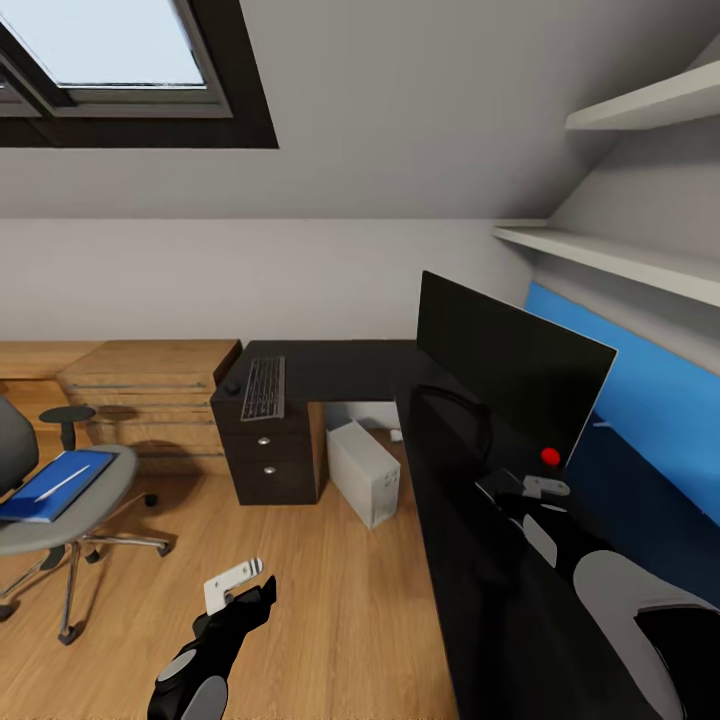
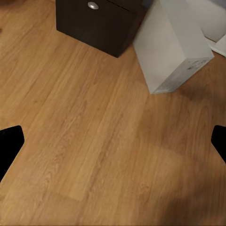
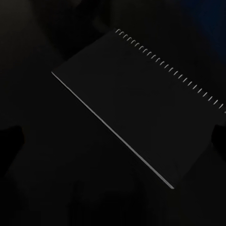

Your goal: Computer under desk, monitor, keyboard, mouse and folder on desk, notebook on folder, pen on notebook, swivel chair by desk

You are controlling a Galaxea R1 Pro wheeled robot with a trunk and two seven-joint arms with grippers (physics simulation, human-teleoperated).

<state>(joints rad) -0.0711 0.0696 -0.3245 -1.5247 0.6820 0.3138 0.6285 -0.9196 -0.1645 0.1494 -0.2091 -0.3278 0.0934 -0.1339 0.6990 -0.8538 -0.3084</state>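
Nearest, at the bottom of the head view, the left claw [image 1: 238, 585] hangs over the wood floor [image 1: 330, 620]. In its wrist view the two dark fingertips [image 2: 9, 146] sit at opposite edges of the frame with only floor between them, so it is spread wide and holds nothing.

At lower right the right claw [image 1: 535, 490] hovers over the black tabletop [image 1: 470, 560], above a dark spiral-bound notebook [image 3: 141, 103] that lies flat. Its wrist view is so dim that I cannot tell whether the claw is released or clenched; the notebook looks free. Here lies the main risk: black booklet on black surface, thin and flat, so a grab could miss its edge or skid it toward the tabletop's rim.

Just beyond, the monitor [image 1: 510, 375] stands upright close to that arm, a red ball [image 1: 550, 456] at its foot. A careless lift or swing could knock the thin screen over.

At middle left, the blue folder [image 1: 52, 484] rests on the swivel chair [image 1: 60, 510] with a white pen [image 1: 65, 483] on it; the chair rolls and may drift if pushed, and the pen could slide off.

Further back, the computer [image 1: 365, 470] stands on the floor under the tabletop, and the keyboard [image 1: 264, 387] with the mouse [image 1: 231, 387] beside it lies on the far wing, well apart from the monitor.
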